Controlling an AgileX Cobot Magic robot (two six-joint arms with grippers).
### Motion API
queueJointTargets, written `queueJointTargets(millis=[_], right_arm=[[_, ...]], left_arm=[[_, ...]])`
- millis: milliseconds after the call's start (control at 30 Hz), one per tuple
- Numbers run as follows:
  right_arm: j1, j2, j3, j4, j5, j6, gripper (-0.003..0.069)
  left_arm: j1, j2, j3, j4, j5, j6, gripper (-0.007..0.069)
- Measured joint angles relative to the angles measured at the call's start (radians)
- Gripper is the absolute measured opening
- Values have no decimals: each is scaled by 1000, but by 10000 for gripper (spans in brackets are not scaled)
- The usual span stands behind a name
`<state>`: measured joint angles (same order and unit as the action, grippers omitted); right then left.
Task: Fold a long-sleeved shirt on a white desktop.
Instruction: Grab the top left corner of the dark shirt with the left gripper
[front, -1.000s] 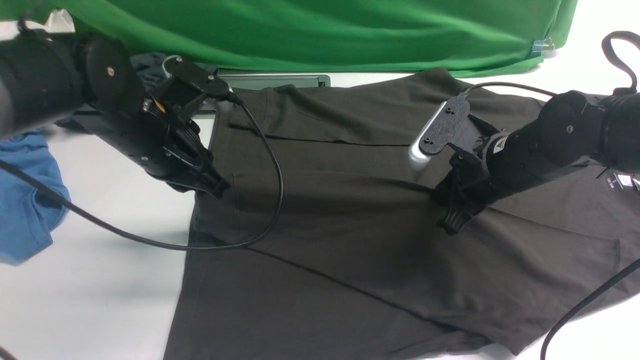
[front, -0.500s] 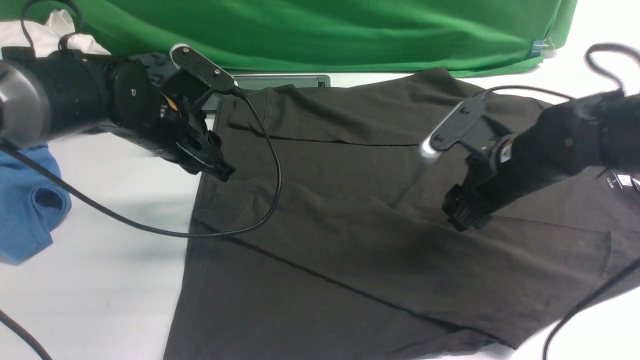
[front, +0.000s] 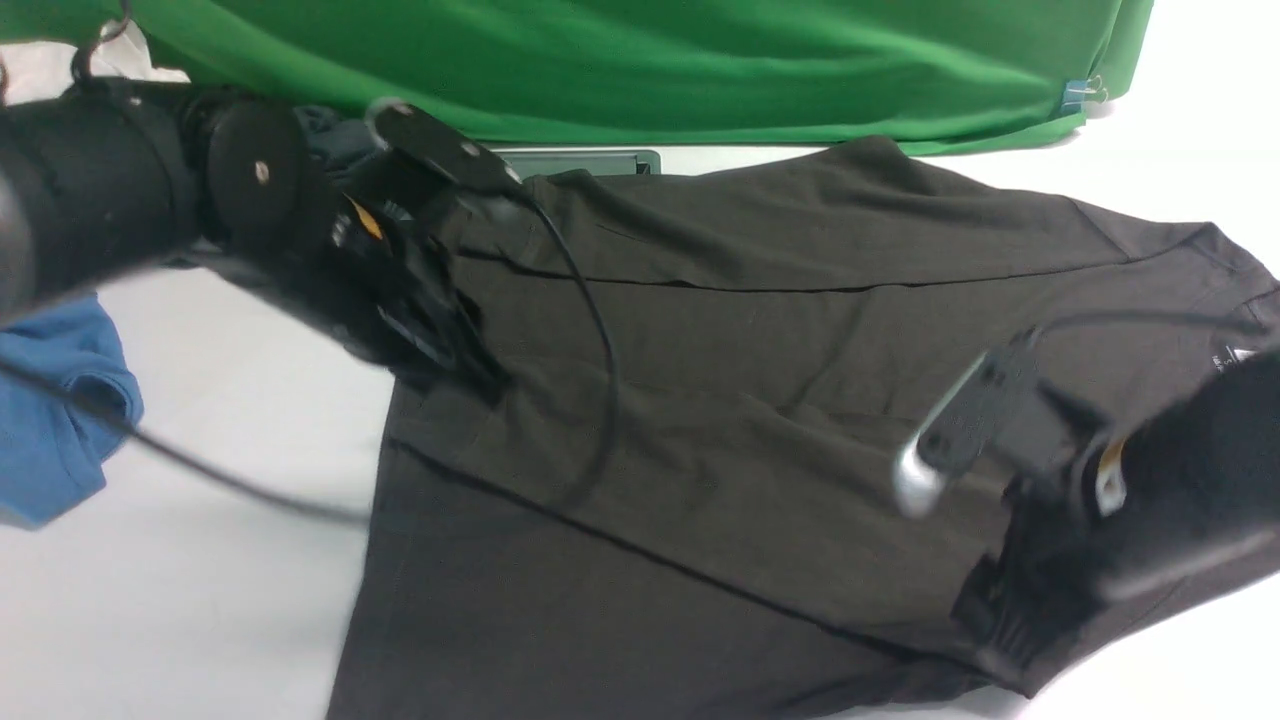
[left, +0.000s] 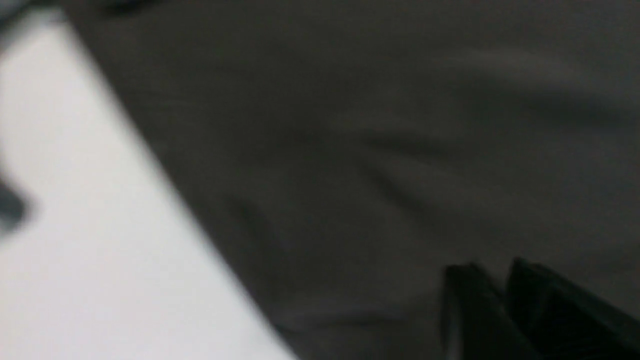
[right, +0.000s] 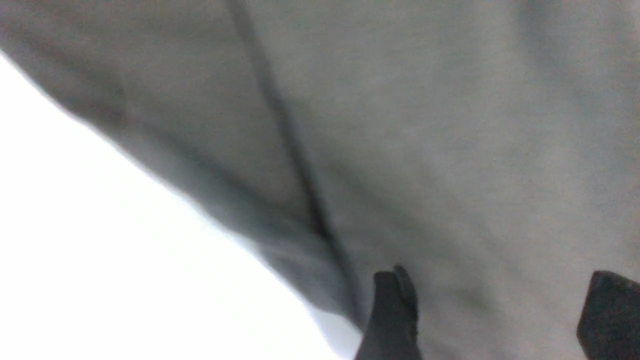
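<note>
- Long-sleeved shirt (front: 760, 420): dark brownish-black, spread on the white surface (front: 200, 580). It covers the centre and right of the front view and runs off the near edge of that view.
- One layer lies folded over the body. Its edge shows as a diagonal line from left-centre toward the near right corner.
- White neck label (front: 1232, 358) sits at the far right end of the shirt, just beside the right arm (front: 1200, 480).
- Left jaws: at the shirt's left edge, above the cloth just inside the border with the bare surface.
- Left wrist view: fingertips (left: 465, 300) nearly together with only a narrow gap. Wrinkled cloth lies directly ahead of them. Cannot tell whether any cloth is pinched; the picture is blurred.
- Right jaws: low over the shirt's near right corner, blurred in the front view.
- Right wrist view: fingertips (right: 395, 310) stand wide apart, not closed on anything. Cloth spans the gap between them. A seam line runs toward one tip, and the shirt's edge and the bare surface lie just beside that tip.
- Black cable (front: 600, 350) from the left arm (front: 100, 200) loops across the shirt's left part.
- Off the shirt: a blue garment (front: 50, 420) on the surface at left, apart from the shirt; a dark slate-grey garment (front: 325, 130) behind the left arm; a green backdrop (front: 650, 60) along the far side.
</note>
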<state>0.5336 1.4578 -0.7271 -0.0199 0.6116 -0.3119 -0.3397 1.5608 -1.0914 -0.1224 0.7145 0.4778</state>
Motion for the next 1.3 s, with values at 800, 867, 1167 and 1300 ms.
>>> queueJointTargets(millis=[800, 867, 1167, 1300], right_arm=[[16, 96, 43, 8, 99, 79, 469], [16, 84, 48, 10, 125, 86, 469], [16, -101, 42, 41, 198, 81, 469], [16, -228, -13, 41, 203, 46, 469]], left_arm=[[-87, -299, 152, 26, 132, -7, 18], [-87, -299, 152, 34, 130, -7, 18], [-43, -222, 86, 37, 101, -8, 18], [57, -82, -56, -42, 101, 138, 18]])
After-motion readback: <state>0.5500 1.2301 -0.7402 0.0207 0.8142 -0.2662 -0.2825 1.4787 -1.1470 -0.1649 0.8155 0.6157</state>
